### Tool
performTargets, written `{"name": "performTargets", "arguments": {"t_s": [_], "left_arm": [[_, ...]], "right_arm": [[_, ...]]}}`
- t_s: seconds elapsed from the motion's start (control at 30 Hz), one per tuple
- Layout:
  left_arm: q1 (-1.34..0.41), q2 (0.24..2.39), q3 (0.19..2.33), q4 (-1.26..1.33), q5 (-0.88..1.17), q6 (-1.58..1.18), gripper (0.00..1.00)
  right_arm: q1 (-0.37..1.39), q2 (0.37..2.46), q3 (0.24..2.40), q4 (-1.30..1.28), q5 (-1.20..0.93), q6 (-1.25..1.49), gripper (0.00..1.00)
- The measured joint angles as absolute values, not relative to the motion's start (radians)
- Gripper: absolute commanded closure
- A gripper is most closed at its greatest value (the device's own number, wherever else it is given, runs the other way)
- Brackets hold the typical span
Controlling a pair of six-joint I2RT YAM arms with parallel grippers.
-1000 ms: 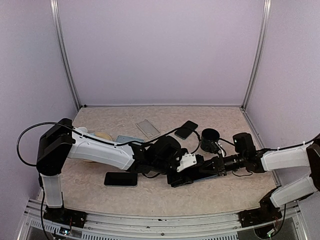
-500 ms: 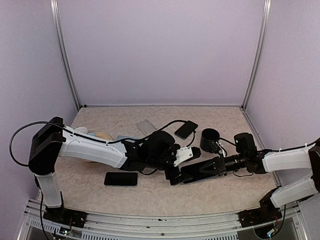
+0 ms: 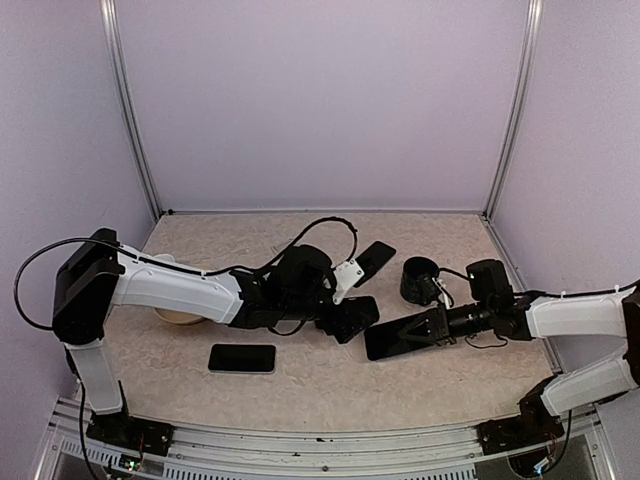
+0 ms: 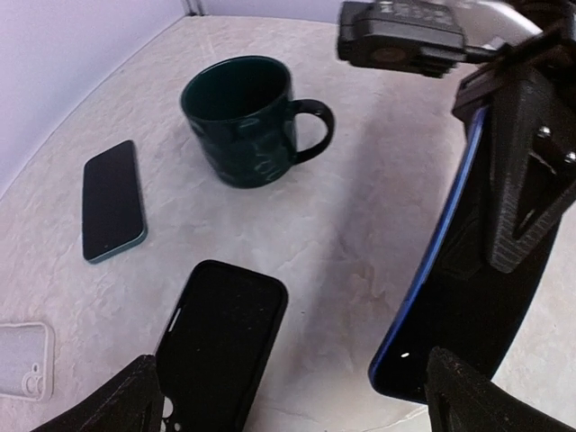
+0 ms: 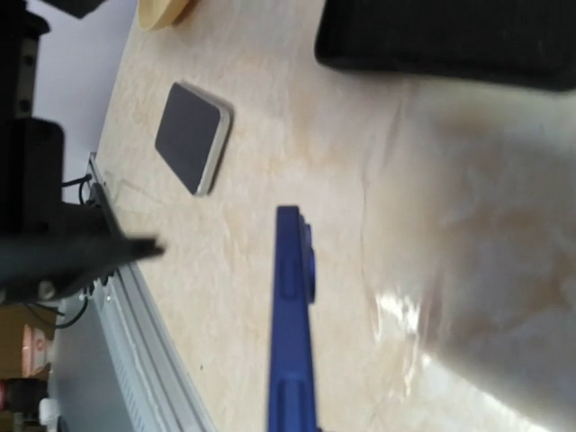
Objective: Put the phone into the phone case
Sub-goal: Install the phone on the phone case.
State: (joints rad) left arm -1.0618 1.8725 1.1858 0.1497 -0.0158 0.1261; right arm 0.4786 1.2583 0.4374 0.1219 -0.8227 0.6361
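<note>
The phone [image 3: 392, 340] is blue-edged with a dark screen. My right gripper [image 3: 428, 327] is shut on its right end and holds it tilted just over the table. It shows as a blue edge [image 5: 290, 315] in the right wrist view and as a dark slab [image 4: 468, 297] in the left wrist view. The black phone case [image 4: 220, 337] lies flat on the table, apart from the phone and to its left. My left gripper [image 4: 301, 409] hangs open over the case [image 3: 356, 316] with nothing between its fingers.
A dark green mug [image 3: 418, 280] stands behind the phone. A teal phone [image 3: 372, 258] lies further back and another dark phone [image 3: 241, 357] near the front left. A yellow dish [image 3: 178, 316] sits under the left arm. A pale case [image 4: 22, 360] lies at the left.
My left gripper has opened wide and drawn back to the left, away from the phone. The black case now lies free on the table. The right gripper keeps the phone, shifted slightly right.
</note>
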Motion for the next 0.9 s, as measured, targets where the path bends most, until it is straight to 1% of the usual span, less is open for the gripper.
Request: {"name": "performTargets", "arguments": {"t_s": [0.23,0.43,0.67,0.9], "left_arm": [[-1.035,1.862,1.186,0.151,-0.147,-0.004,0.01],[-1.008,1.835,1.134,0.187,-0.221,-0.109,0.01],[-0.916,1.753,1.008,0.247,-0.229,-0.249,0.01],[-0.846,1.707,0.946,0.325,-0.192,-0.377,0.01]], "right_arm": [[0.479,1.289,0.553,0.047,-0.789,0.591,1.00],[0.475,1.409,0.716,-0.058,-0.782,0.551,1.00],[0.471,1.594,0.939,-0.171,-0.783,0.493,1.00],[0.469,1.783,1.118,-0.254,-0.785,0.464,1.00]]}}
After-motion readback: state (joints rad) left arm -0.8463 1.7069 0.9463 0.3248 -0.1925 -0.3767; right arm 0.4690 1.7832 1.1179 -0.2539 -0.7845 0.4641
